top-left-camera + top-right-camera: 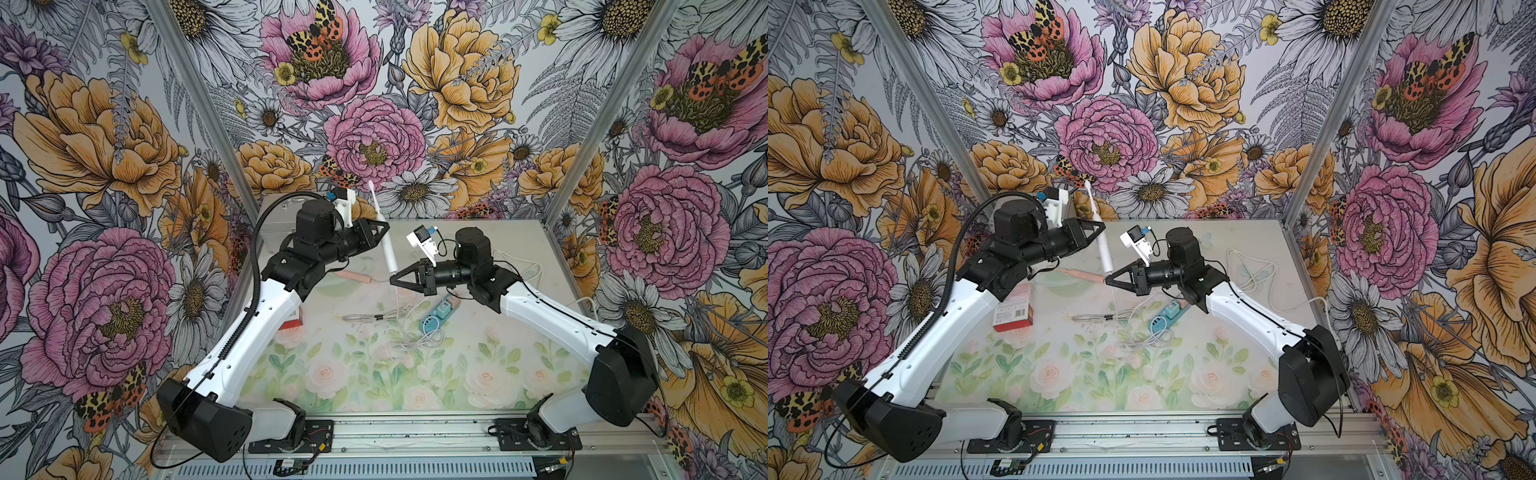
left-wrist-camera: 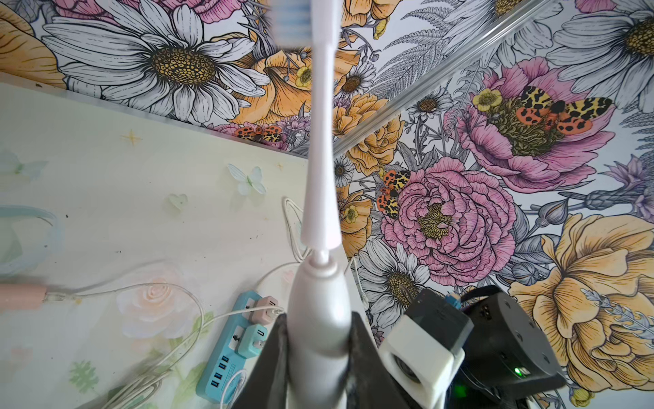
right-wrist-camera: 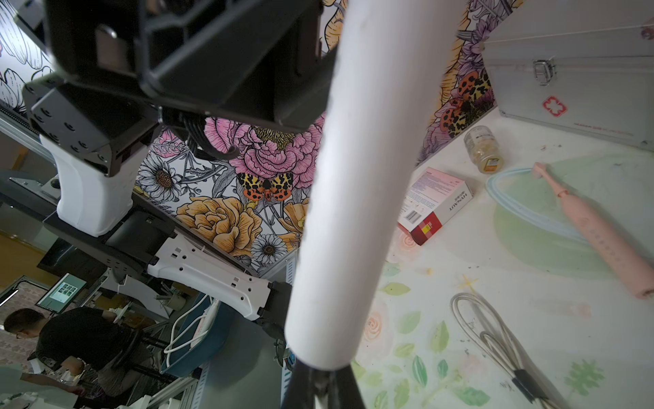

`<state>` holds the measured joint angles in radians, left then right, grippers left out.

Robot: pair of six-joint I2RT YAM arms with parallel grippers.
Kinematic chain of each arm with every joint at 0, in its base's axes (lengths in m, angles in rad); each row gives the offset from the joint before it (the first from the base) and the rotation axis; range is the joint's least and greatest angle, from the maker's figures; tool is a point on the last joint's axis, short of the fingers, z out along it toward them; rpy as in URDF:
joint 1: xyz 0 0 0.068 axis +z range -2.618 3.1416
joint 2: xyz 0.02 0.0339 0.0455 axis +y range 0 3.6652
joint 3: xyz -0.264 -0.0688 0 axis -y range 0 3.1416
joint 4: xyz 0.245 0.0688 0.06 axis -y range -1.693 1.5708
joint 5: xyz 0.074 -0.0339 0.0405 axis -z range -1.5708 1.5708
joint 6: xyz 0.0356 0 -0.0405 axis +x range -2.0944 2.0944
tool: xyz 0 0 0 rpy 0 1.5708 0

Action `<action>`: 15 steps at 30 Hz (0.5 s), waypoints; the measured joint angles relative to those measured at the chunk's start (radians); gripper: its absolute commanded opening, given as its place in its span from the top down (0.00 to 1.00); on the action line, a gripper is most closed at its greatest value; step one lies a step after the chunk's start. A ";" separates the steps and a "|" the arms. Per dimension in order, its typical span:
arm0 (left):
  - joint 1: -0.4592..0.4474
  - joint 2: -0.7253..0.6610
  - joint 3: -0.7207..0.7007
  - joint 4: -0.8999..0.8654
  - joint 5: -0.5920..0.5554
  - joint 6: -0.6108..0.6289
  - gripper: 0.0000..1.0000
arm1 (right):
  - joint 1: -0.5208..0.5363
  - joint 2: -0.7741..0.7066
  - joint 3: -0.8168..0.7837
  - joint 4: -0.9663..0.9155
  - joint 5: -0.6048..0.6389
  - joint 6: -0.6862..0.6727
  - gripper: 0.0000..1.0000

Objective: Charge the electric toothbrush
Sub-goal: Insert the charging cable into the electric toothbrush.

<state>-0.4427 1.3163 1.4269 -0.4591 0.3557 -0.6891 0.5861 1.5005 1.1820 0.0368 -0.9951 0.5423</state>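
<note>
Though it blurs, toothbrush (image 1: 390, 255) looks smooth, cylindrical.

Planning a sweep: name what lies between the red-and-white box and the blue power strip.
A tied grey cable bundle and loose white cable, shown in a top view.

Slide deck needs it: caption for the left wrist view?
Left gripper clamps white toothbrush; blue power strip lies on table.

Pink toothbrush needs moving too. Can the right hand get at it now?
Probably not yet: the pink toothbrush lies close by on the table, but the right hand is shut at the base of the white toothbrush.
</note>
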 measured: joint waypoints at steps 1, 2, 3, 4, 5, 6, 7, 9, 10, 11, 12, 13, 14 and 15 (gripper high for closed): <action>-0.002 0.000 0.000 -0.001 -0.004 0.002 1.00 | 0.000 0.001 0.000 0.000 -0.001 0.002 1.00; -0.003 0.000 0.000 -0.001 -0.006 0.006 1.00 | 0.000 0.001 0.000 0.000 -0.001 0.005 1.00; -0.005 0.000 0.000 0.000 -0.008 0.009 1.00 | 0.000 0.001 0.000 0.000 -0.002 0.008 1.00; -0.006 0.000 0.000 0.000 -0.008 0.013 1.00 | 0.000 0.001 0.000 0.000 -0.002 0.008 1.00; -0.007 0.000 0.000 0.000 -0.007 0.021 1.00 | 0.000 0.001 0.000 0.000 -0.002 0.008 1.00; -0.007 0.000 0.000 0.000 -0.005 0.034 1.00 | 0.000 0.000 0.000 -0.002 -0.002 0.008 1.00; -0.008 0.000 0.000 0.000 -0.003 0.045 1.00 | 0.000 0.000 0.000 -0.003 -0.002 0.008 1.00; -0.013 0.000 0.000 -0.001 0.004 0.072 1.00 | -0.003 0.000 0.000 -0.013 -0.003 0.006 1.00; -0.015 0.000 0.000 -0.001 0.005 0.081 1.00 | -0.005 0.000 0.000 -0.021 -0.005 0.005 1.00; -0.019 0.000 0.000 -0.003 0.004 0.093 1.00 | -0.008 0.000 0.000 -0.028 -0.005 0.001 1.00; -0.025 0.000 0.000 -0.004 0.002 0.103 1.00 | -0.010 -0.001 0.000 -0.039 -0.005 -0.005 1.00; -0.032 0.000 0.000 -0.005 -0.002 0.110 1.00 | -0.011 -0.003 0.000 -0.048 -0.005 -0.010 1.00; -0.043 0.000 0.000 -0.007 -0.010 0.120 1.00 | -0.011 -0.007 0.000 -0.062 -0.005 -0.015 1.00; -0.055 0.000 0.000 -0.009 -0.021 0.131 1.00 | -0.011 -0.014 0.000 -0.077 -0.005 -0.020 1.00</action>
<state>-0.4976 1.3159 1.4269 -0.4683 0.3351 -0.5579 0.5755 1.4868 1.1820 -0.0402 -1.0000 0.5224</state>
